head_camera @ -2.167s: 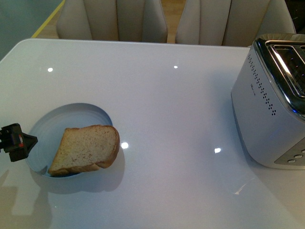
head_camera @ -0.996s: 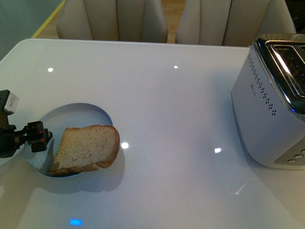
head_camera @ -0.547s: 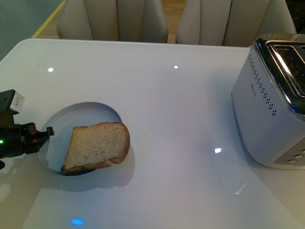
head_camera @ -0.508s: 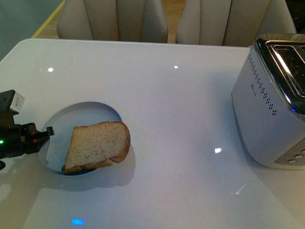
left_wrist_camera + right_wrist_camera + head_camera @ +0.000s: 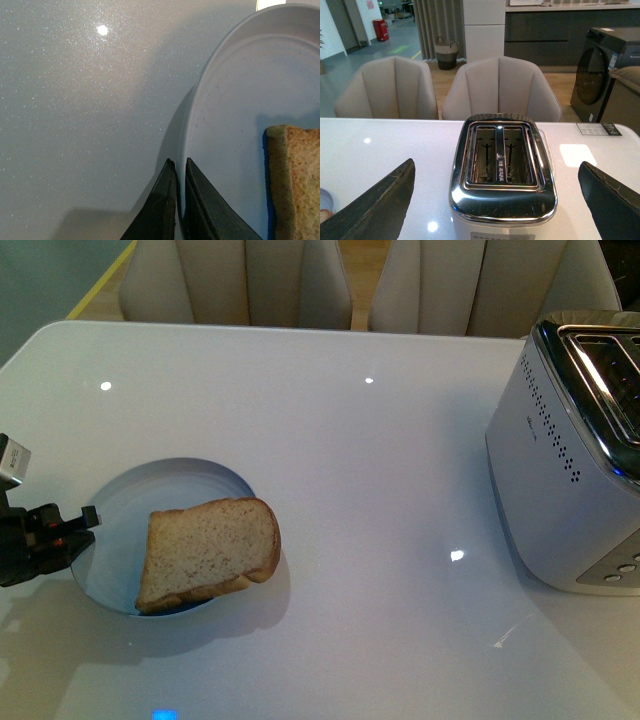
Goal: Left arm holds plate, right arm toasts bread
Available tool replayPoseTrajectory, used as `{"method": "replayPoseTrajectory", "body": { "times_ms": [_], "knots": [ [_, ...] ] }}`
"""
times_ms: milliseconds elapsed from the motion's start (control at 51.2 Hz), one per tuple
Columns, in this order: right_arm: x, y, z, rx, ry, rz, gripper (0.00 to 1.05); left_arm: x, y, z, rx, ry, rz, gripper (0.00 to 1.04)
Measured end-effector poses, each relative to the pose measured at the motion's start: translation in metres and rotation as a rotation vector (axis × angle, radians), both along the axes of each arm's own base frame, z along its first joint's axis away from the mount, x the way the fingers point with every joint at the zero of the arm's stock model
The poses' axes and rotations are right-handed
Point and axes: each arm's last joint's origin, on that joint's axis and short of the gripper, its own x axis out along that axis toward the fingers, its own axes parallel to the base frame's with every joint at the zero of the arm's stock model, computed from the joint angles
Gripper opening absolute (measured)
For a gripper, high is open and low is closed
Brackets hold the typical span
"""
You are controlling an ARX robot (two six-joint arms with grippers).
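The pale blue-grey plate [image 5: 130,502] is at the front left of the white table. A slice of brown speckled bread [image 5: 208,552] lies on it and overhangs its right rim. My left gripper [image 5: 82,523] is shut on the plate's left rim; in the left wrist view the gripper [image 5: 178,167] pinches the rim [image 5: 200,95], with the bread's crust [image 5: 295,180] beside it. My right gripper [image 5: 495,200] is wide open and empty, above the toaster [image 5: 502,170], whose two slots are empty. It is not in the front view.
The white and chrome toaster [image 5: 575,455] stands at the table's right edge. Beige chairs [image 5: 240,280] stand behind the far edge. Bare table [image 5: 380,490] lies between plate and toaster.
The left gripper came in from the left and closed on the plate's rim. Plate and bread have since shifted a little to the right and tilted. The toaster has not moved.
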Motion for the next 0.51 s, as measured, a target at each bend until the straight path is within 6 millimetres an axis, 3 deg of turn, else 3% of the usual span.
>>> {"method": "replayPoseTrajectory", "body": {
  "times_ms": [508],
  "knots": [
    [0.000, 0.000, 0.000, 0.000, 0.000, 0.000, 0.96, -0.012, -0.010, 0.066, -0.068, -0.065, 0.036, 0.03]
  ]
}}
